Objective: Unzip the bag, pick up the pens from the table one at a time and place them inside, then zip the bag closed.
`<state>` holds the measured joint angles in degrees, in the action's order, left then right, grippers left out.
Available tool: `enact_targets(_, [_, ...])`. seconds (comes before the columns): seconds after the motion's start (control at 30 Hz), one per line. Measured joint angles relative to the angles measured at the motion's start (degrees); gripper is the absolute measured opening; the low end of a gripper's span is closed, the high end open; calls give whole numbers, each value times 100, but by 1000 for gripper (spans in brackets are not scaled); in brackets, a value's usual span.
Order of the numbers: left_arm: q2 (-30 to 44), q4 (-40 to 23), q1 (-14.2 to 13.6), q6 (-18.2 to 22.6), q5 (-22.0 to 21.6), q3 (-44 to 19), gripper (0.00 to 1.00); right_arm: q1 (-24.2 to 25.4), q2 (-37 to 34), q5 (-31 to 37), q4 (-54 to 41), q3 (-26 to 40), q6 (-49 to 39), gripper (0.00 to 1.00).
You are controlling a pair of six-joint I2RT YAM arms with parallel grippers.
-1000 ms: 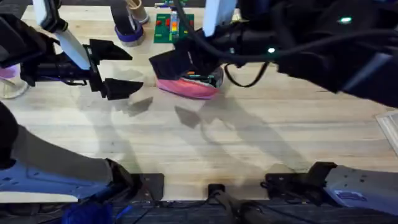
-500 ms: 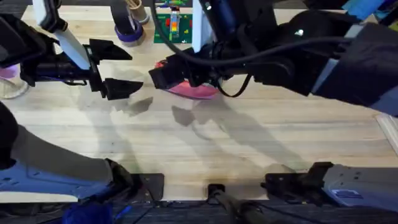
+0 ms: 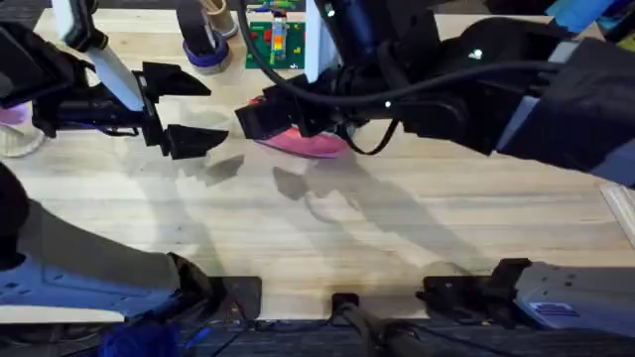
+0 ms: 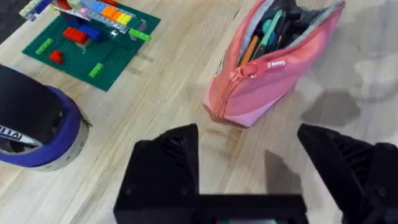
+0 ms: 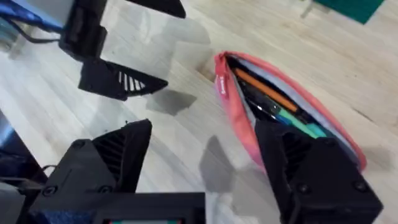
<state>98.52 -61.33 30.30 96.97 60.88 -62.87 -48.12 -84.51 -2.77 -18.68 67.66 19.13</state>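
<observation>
Across the whole overhead view runs the table, light planks with plain grain. The right arm reaches from the upper right over to about twelve o'clock of the table's middle, dark and large under the camera. Its right gripper hangs just beside the bag; the fingers are spread wide, one over bare wood, the other over the bag's near end, nothing between them. Whether that finger touches the fabric cannot be told.

At about ten o'clock the left gripper is held off the table, fingers spread wide and pinching nothing, pointing toward the bag and well apart from it.

The bag lies at twelve o'clock, pink-red, its zipper open along the top. In the left wrist view the bag gapes with pens inside: an orange one, a green one and dark ones, lying lengthwise. The right wrist view shows the same mouth, grey-lined.

Beyond the bag, toward twelve o'clock, sits a green brick baseplate with coloured bricks; at eleven o'clock a roll of purple tape stands on the wood.
</observation>
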Motion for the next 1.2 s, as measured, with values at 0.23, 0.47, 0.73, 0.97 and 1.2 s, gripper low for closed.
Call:
enact_targets(0.23, [0, 1, 0, 0, 0, 0, 993, 0, -14, -3, 533, 0, 0, 996])
enact_targets(0.47, [0, -1, 0, 0, 0, 0, 993, -26, -448, -1, 1020, 4, 1, 995])
enact_targets(0.73, [0, -1, 0, 0, 0, 0, 993, -247, -1035, -1, 1693, 2, 3, 990])
enact_targets(0.97, [0, 1, 0, 0, 0, 0, 993, -271, -1514, 1, 2047, 4, 16, 989])
enact_targets(1.2, [0, 0, 0, 0, 0, 0, 993, -271, -1818, 17, 2338, 4, 16, 969])
